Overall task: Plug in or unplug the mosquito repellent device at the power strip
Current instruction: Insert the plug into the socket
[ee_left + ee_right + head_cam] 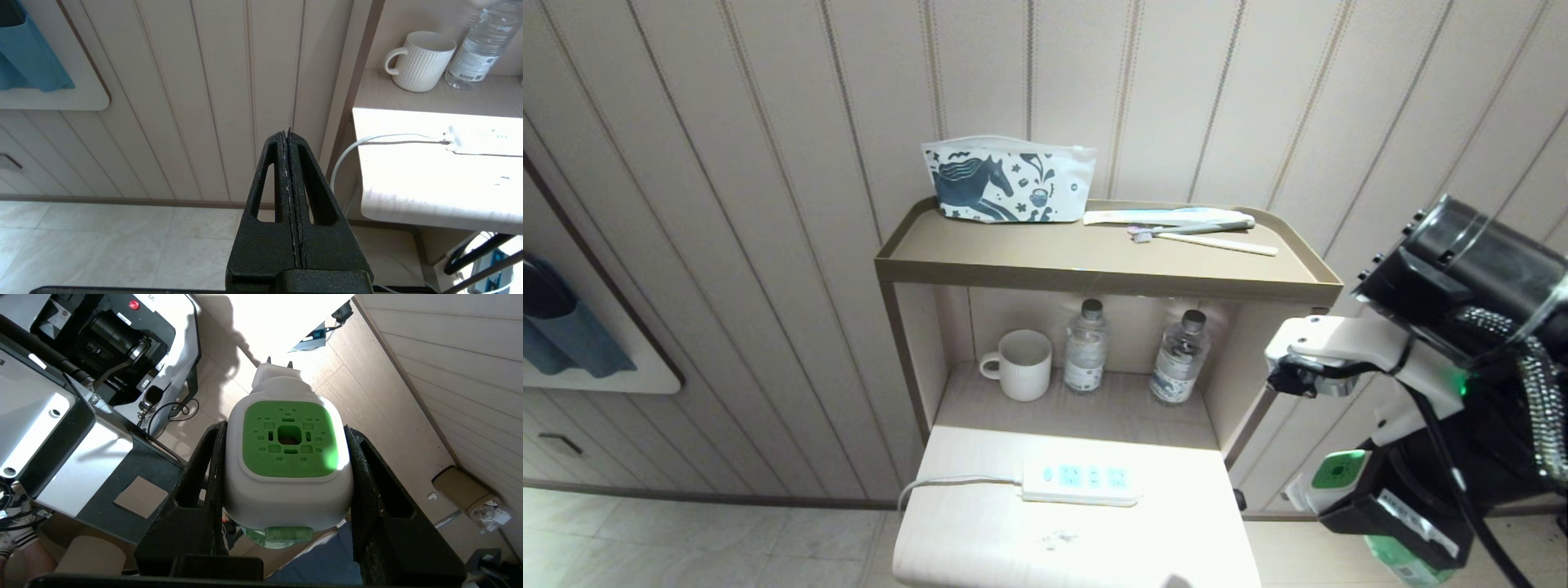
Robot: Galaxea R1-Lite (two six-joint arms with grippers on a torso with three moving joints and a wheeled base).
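Observation:
The mosquito repellent device (288,457), white with a green top and a green bottle beneath, sits between the fingers of my right gripper (284,425), which is shut on its sides. Its plug prongs point away from the wrist. In the head view the device (1340,471) hangs at the lower right, off to the right of the cabinet and apart from the power strip (1081,482). The strip lies on the white lower surface with its socket faces up and nothing plugged in, its cord (947,482) running off to the left. My left gripper (287,132) is shut on nothing, low and left of the cabinet.
A ribbed mug (1019,364) and two water bottles (1085,357) (1180,357) stand in the niche behind the strip. A printed pouch (1005,188) and toothbrushes (1201,229) lie on the top shelf (1094,273). Panelled wall lies behind, tiled floor below.

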